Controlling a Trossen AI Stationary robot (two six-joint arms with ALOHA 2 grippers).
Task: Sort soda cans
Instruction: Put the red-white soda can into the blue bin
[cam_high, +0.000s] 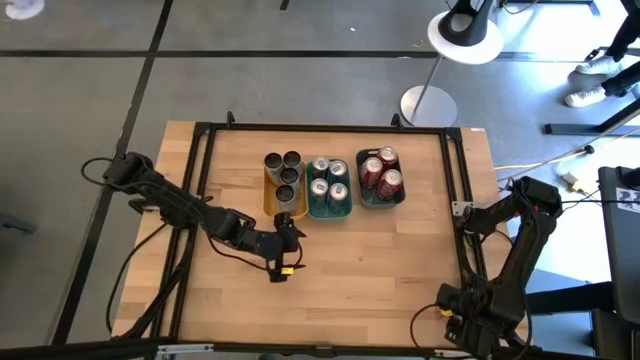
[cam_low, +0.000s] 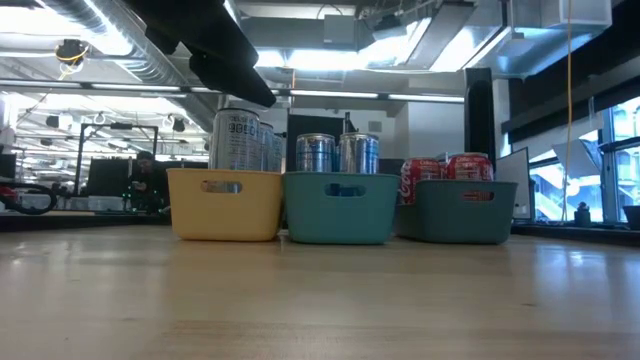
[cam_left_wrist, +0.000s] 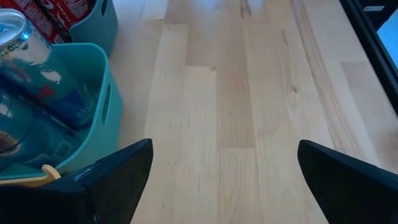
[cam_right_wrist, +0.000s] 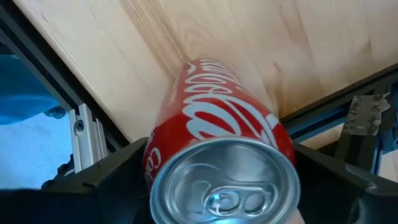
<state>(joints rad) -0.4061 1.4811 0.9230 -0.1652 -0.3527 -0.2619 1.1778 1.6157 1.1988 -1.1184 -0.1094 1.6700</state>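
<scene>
Right wrist view: right hand closing on a red can w/ other red cans in dark tray, left hand apart near teal tray; next, prob. carry to dark tray.

Two black jointed arms, looping black cables, yellow tab on left tool, wedge-shaped dark fingers

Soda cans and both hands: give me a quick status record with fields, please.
yellow bin: four dark cans
teal bin: four silver-teal cans
dark teal bin: three red cans
left hand: open, empty, over the table in front of the yellow bin
right hand: closing on red can, at the table's near right corner
loose cans on table: no others seen
</scene>
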